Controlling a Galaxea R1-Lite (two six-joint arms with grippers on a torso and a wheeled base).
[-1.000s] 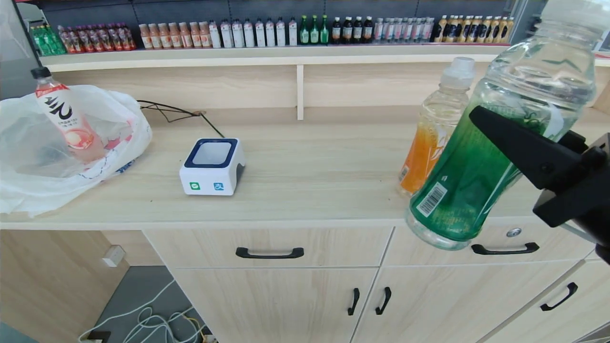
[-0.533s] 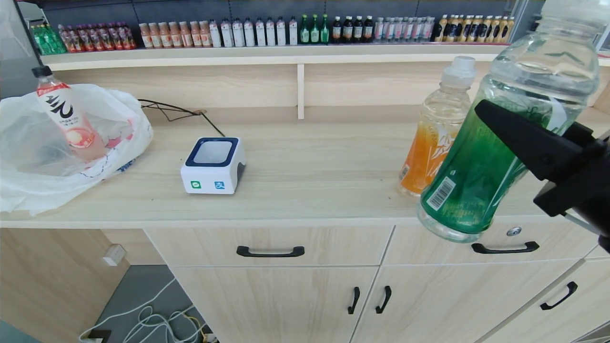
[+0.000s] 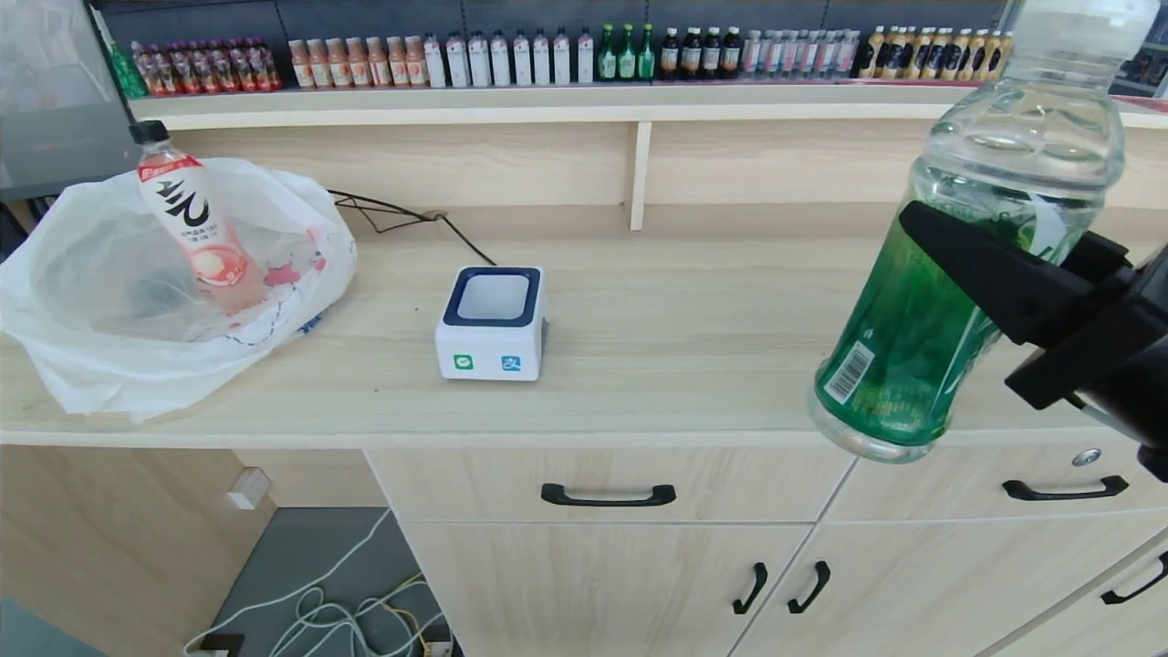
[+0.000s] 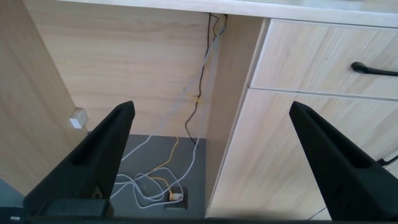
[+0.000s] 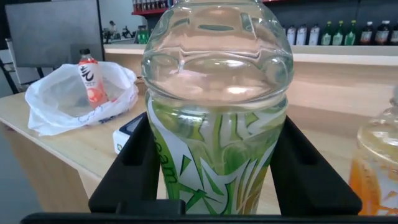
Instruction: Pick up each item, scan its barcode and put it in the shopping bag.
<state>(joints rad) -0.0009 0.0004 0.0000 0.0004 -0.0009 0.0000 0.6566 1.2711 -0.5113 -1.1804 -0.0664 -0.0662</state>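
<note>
Head view: the right gripper has its jaws clamped on a tilted clear bottle with a green label and a barcode near its base, above the surface's near right edge.
Left wrist view: the left gripper has its jaws spread wide, empty.
Right wrist view: the jaws flank the bottle's leaf-patterned label.

Clearly a small shop or convenience store. Has a long row of bottled drinks lined up on a back shelf behind a pale wooden checkout counter. Carries a wired scanner box and a white plastic shopping bag on top, with drawers below.
</note>
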